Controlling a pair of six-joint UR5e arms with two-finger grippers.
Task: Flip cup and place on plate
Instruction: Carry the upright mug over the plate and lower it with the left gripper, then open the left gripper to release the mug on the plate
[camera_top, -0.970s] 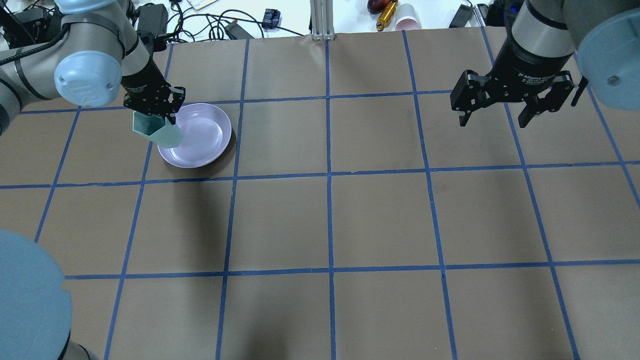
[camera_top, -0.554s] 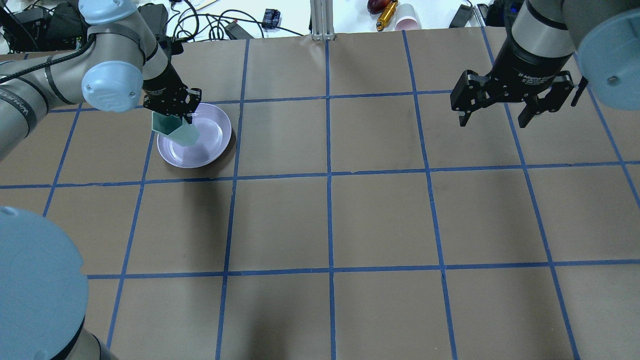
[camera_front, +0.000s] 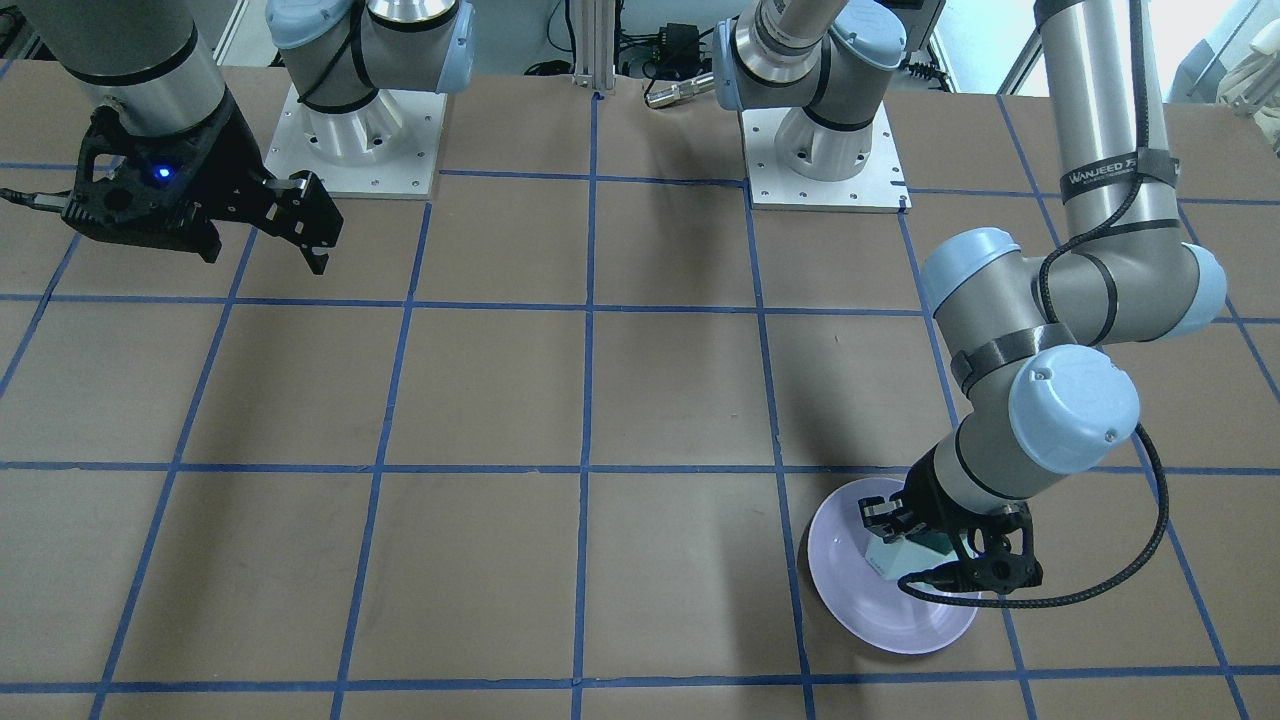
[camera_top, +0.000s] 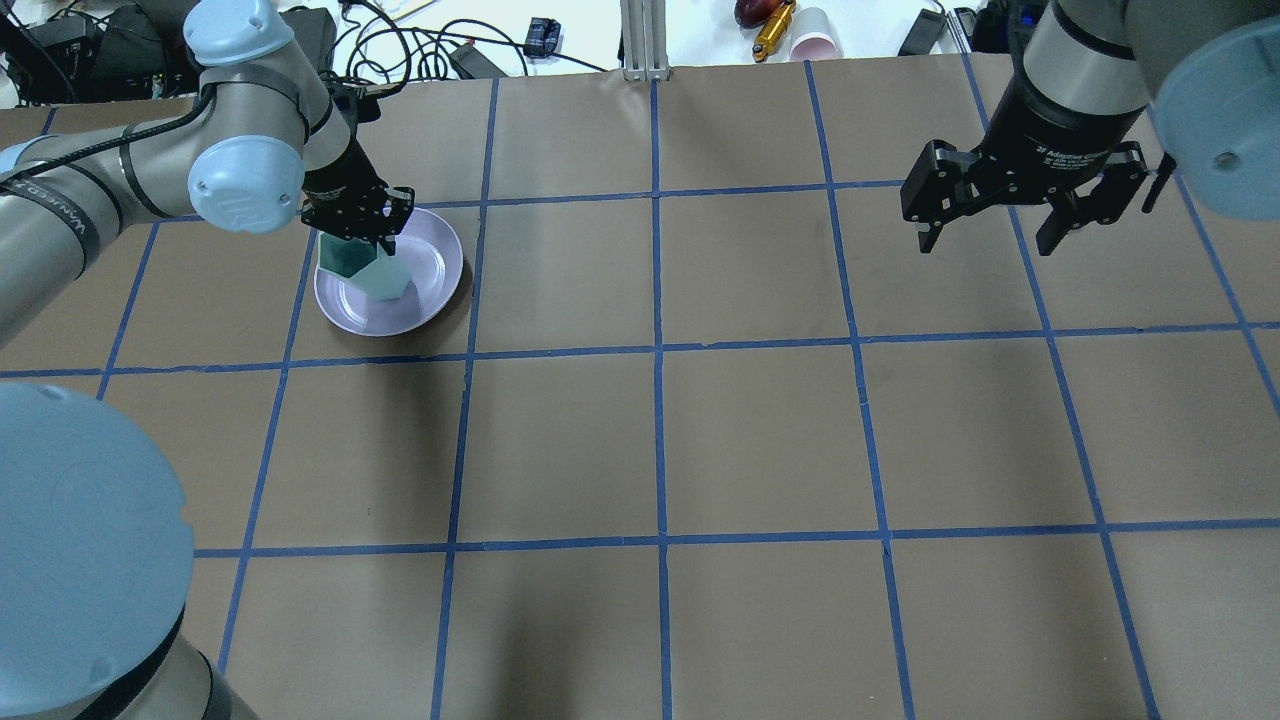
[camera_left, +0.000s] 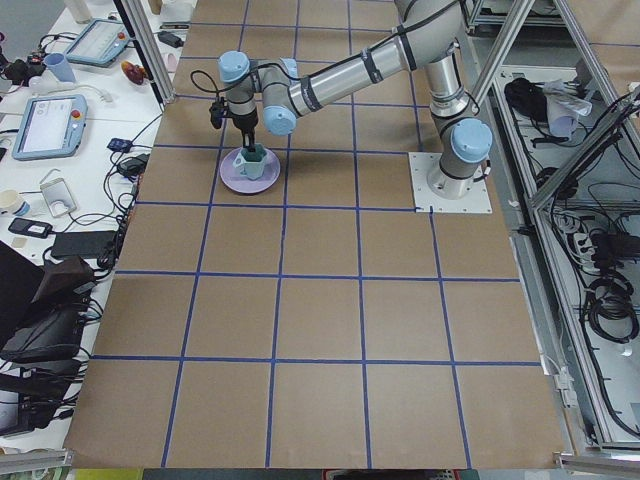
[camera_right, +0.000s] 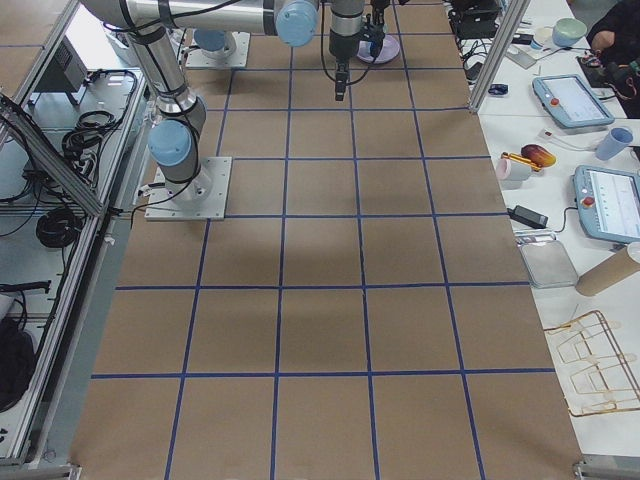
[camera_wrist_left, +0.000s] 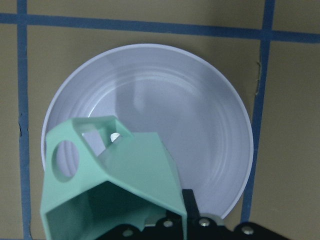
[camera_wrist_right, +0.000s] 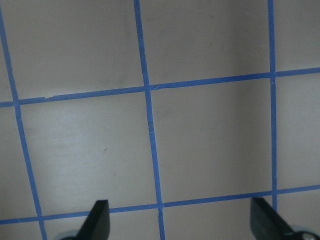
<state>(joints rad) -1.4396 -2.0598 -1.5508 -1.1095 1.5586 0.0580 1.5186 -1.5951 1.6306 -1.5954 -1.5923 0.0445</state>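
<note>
Mint-green against lavender, the cup (camera_wrist_left: 120, 170) is held by the left gripper (camera_top: 358, 232) over the near-left part of the plate (camera_wrist_left: 200, 100). The jaws are closed on the cup's wall at the rim, and one finger (camera_wrist_left: 188, 200) is seen outside that wall. Whether the base is already touching the plate cannot be told.

The flip is judged to be done and the placing to be in hand. What is called for next is that the cup be levelled and lowered until its base sits flat, then that the jaws be opened and drawn straight up off the rim.

The mouth is turned up toward the wrist and the base down toward the plate. The long axis is tilted somewhat off vertical. The handle (camera_wrist_left: 76, 134) is seen at the wrist view's left.

The right gripper (camera_top: 985, 240) is held wide open and empty, well apart.
</note>
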